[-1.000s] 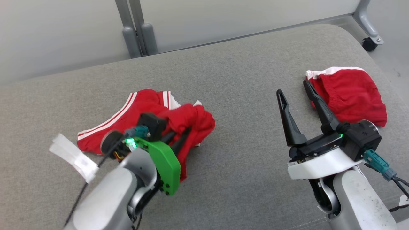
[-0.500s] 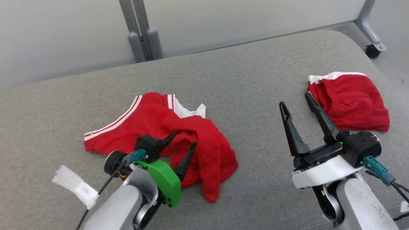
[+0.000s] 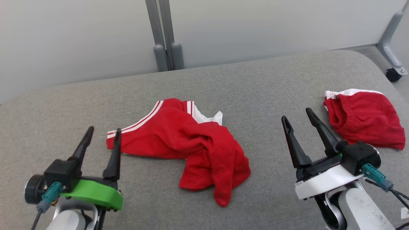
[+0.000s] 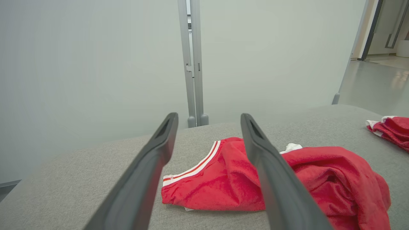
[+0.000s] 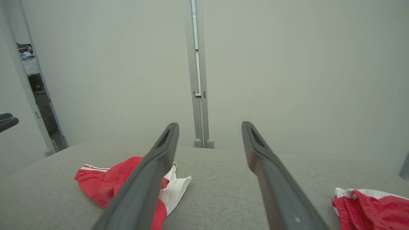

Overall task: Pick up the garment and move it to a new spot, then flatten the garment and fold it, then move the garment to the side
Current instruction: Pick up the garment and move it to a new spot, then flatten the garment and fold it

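The garment, red shorts with white side stripes, lies crumpled in the middle of the grey padded table. Its striped waist end points left and a bunched leg trails toward the front. My left gripper stands open just left of that striped end, holding nothing and apart from the cloth. In the left wrist view the garment lies beyond and right of the left gripper. My right gripper is open and empty at the right. The right wrist view looks past the right gripper at the garment, low on the left.
A second red garment lies folded near the table's right edge, just beyond my right gripper; it is also in the wrist views. Grey partition posts stand behind the table. A caster wheel sits at the far right.
My left gripper was shut on the garment, has opened and let it go, then drawn back to the left. The garment now lies on the table. The head camera has shifted.
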Tool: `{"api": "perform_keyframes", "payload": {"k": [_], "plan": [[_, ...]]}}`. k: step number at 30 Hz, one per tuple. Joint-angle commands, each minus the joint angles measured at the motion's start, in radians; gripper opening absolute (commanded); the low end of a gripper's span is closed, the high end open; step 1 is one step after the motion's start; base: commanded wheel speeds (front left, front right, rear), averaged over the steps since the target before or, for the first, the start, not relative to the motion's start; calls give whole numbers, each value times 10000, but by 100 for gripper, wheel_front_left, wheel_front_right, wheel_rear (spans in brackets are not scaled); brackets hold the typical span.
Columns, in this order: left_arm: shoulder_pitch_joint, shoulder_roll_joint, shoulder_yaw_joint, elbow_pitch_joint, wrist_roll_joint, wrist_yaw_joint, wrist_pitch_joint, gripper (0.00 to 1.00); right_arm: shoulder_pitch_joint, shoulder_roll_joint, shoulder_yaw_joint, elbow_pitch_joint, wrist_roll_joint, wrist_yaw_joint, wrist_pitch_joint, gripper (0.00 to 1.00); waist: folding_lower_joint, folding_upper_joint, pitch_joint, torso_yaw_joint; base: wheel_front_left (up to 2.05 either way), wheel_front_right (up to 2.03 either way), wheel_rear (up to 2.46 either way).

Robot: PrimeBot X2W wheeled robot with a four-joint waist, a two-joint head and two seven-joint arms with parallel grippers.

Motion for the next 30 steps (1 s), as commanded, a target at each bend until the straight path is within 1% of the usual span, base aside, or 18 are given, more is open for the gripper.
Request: {"api": "perform_keyframes", "payload": {"k": [1, 4, 5, 9, 14, 18, 23, 27, 30], "plan": [[404, 5, 316, -180, -181, 249, -174, 100, 211, -32, 13, 77, 133, -15, -25, 100, 1, 0, -76, -10, 0, 0, 0], [1113, 29, 924, -551, -157, 585, -364, 100, 308, -17, 10, 190, 174, -15, -25, 100, 1, 0, -109, -7, 0, 0, 0], [1302, 2, 1092, -644, -138, 634, -382, 100, 355, 11, -10, 208, 210, -15, -25, 100, 1, 0, -106, 3, 0, 0, 0], [1914, -108, 1854, -1003, 128, 596, -433, 100, 488, 37, 36, 325, 227, -15, -25, 100, 1, 0, -34, 0, 0, 0, 0], [2577, -584, 2676, -1382, 661, 237, -419, 100, 509, 9, 51, 417, 303, -15, -25, 100, 1, 0, 31, -5, 0, 0, 0], [2684, -975, 2962, -1350, 1000, -110, -421, 100, 293, -30, 172, 487, 302, -15, -25, 100, 1, 0, 24, -6, 0, 0, 0], [2690, -1308, 3244, -1207, 1253, -447, -422, 100, 185, -55, 242, 509, 315, -15, -25, 100, 1, 0, -10, 4, 0, 0, 0], [2689, -1491, 3473, -1102, 1446, -651, -423, 100, 97, -102, 683, 641, 449, -15, 21, 100, 1, 0, -22, 2, 0, 0, 0], [2677, -1583, 3659, -1052, 1566, -754, -423, 100, -28, -160, 1348, 788, 966, -15, 740, 100, 1, 0, -30, 61, 0, 0, 0]]}}
